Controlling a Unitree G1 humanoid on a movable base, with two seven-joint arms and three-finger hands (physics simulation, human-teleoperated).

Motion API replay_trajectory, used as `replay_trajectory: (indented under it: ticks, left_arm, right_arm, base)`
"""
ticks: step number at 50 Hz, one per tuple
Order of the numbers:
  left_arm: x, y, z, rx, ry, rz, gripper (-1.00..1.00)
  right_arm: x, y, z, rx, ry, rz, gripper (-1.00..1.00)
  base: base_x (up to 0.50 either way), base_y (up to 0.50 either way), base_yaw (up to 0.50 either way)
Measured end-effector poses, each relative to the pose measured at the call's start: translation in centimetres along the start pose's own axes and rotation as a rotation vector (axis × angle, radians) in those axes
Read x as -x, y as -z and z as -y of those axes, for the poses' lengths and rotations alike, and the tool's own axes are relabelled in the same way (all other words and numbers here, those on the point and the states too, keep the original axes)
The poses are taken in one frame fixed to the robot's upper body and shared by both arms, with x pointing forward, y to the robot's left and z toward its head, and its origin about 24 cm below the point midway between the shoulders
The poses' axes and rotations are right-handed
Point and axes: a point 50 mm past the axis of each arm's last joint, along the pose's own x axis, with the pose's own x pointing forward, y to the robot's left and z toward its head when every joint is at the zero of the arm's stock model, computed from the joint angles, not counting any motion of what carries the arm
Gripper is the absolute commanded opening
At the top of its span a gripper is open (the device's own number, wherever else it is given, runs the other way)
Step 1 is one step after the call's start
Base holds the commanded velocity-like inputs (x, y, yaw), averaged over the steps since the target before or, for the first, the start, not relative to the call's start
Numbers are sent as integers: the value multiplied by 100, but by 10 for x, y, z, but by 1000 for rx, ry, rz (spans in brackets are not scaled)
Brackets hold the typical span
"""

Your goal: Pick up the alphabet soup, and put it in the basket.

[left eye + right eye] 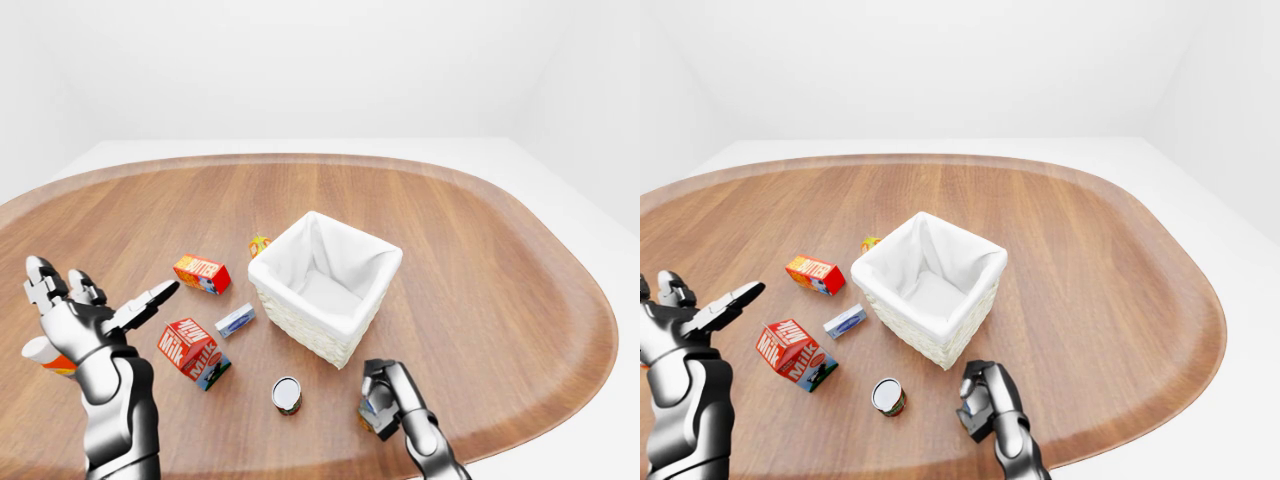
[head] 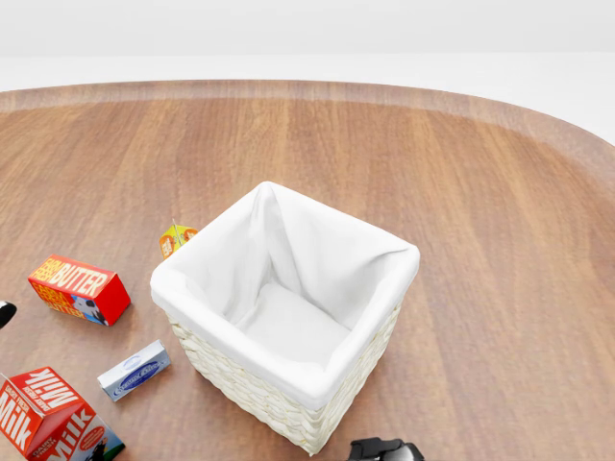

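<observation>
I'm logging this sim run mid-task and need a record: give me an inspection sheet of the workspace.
Surface: wooden table, oval, no damage seen.
Job's things: basket white-lined, upright, nothing inside; can below it in the left-eye view, label unreadable.
Clutter: butter box, milk carton, small blue box, orange box.
Grippers: left hand open, raised; right hand curled over a small item, grip unclear.
Cables: nothing seen.
Surroundings: white floor and walls.
</observation>
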Motion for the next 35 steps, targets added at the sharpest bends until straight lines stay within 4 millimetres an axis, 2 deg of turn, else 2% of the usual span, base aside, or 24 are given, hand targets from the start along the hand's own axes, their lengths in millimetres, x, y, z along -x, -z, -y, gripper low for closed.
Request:
replay_trajectory:
  ticks: [8,35]
  left_arm:
    - [0,-1,0,2,0,4,100]
    - [3,-10,0,14,1,42,100]
  right_arm:
    - [9,-4,8,-7,24,32,-100]
    - [48,-51,49,-25,126,209,-100]
  base:
    - [0,0,0]
    - [0,0,0]
